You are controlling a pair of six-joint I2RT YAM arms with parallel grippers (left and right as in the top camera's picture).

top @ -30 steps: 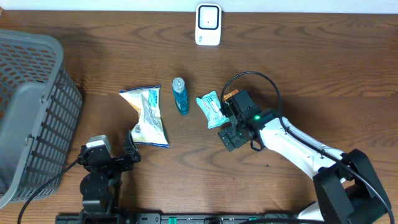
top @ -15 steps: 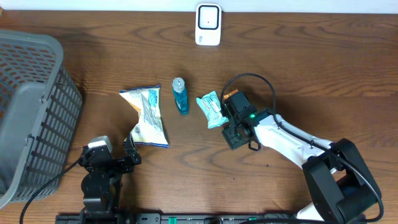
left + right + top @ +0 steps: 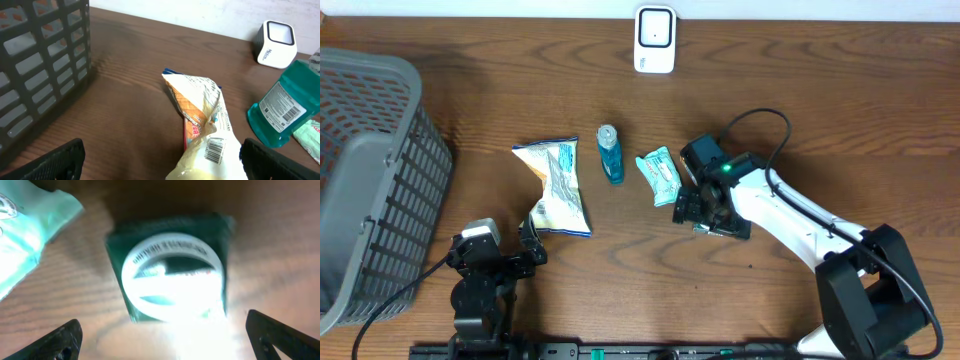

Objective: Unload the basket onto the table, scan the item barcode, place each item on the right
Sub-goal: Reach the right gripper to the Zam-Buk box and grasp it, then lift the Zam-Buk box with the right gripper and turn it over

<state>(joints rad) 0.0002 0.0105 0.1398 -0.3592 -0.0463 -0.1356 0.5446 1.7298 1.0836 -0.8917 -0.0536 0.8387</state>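
A dark green pack with a round white lid lies flat on the table, blurred and washed by glare. My right gripper hangs just above it, open, its fingertips wide apart and clear of the pack. From overhead, that gripper sits right of a teal packet and covers the pack. The white scanner stands at the far edge. My left gripper is open low at the front, with the barcode end of a chip bag lying between its fingers.
A blue bottle lies between the chip bag and the teal packet. A grey mesh basket fills the left side of the table. Bare wood lies between the items and the scanner.
The right gripper has turned and shifted a little to the right, away from the teal packet, and now points down over the pack. The left arm has not moved.
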